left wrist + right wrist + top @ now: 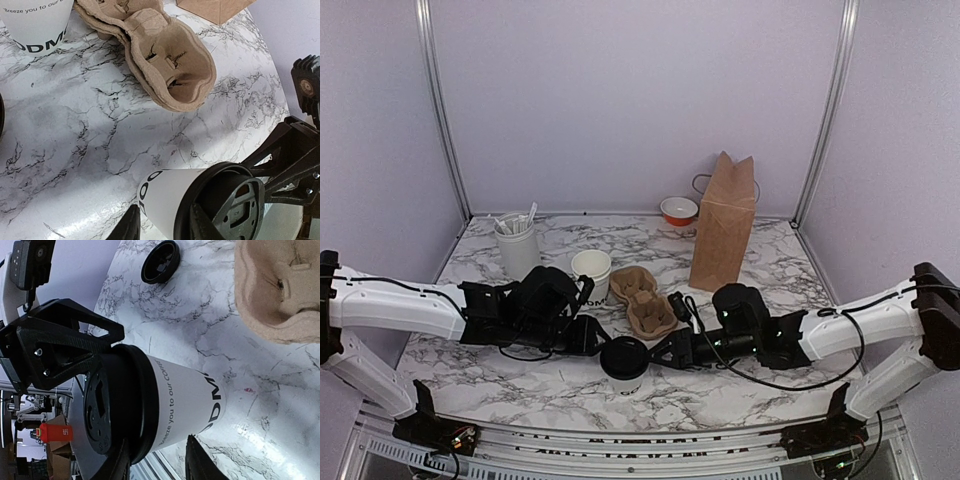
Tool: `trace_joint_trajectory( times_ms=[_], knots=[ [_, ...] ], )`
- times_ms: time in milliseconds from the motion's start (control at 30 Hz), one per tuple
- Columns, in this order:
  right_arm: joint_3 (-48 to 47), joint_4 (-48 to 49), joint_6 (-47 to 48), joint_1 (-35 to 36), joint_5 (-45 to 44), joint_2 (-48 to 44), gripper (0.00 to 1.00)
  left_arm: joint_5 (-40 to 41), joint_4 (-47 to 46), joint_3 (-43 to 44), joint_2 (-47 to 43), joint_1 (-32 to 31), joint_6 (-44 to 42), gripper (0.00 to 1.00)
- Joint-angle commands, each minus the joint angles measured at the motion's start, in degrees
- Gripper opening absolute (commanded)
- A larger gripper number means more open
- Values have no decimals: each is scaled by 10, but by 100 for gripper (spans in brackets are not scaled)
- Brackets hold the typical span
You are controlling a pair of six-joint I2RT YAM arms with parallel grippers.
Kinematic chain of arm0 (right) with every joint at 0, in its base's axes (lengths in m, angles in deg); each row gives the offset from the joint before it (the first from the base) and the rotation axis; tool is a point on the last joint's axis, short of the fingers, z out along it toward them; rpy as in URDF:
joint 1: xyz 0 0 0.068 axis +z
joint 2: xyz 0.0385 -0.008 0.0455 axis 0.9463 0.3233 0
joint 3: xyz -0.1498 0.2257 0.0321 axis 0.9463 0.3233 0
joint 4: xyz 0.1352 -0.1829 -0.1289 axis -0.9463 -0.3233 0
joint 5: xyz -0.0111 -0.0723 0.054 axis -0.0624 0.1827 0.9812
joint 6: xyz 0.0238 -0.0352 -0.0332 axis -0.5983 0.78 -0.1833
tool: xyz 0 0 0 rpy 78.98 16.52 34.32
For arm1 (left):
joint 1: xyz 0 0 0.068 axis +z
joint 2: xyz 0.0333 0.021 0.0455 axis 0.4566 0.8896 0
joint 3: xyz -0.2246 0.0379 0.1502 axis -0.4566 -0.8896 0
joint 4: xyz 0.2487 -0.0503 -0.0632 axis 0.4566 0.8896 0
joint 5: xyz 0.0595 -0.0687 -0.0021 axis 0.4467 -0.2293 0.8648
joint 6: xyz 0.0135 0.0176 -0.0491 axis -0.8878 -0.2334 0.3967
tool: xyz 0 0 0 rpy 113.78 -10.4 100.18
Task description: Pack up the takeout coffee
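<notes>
The takeout coffee [625,358], a white paper cup with dark lettering and a black lid, stands upright at the front middle of the marble table. My left gripper [597,338] meets it from the left and my right gripper [662,352] from the right. In the left wrist view the cup [165,195] lies at the fingertips of the left gripper [165,215], which is part open. In the right wrist view the cup [185,400] fills the space between the fingers of the right gripper [157,450], which is part open too.
A lidless white cup [591,268] and a brown pulp cup carrier [642,298] sit just behind the coffee. A brown paper bag [724,222] stands at the back right beside a red-rimmed bowl [679,210]. A white utensil holder [517,245] stands back left. A spare black lid [160,261] lies on the table.
</notes>
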Motion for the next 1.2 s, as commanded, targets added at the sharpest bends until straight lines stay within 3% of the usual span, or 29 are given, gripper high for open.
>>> trace_joint_trajectory(
  times_ms=[0, 967, 1067, 1167],
  knots=[
    [-31, -102, 19, 13, -47, 2, 36, -11, 56, 2, 18, -5, -12, 35],
    [-91, -155, 51, 5, -100, -62, 36, 52, 110, 58, -37, -4, -43, 36],
    [-103, -146, 60, 5, -80, -61, 31, 65, 118, 60, -47, 1, -42, 36],
    [-117, -123, 66, 13, -58, -54, 18, 73, 123, 60, -60, 5, -43, 36]
  ],
)
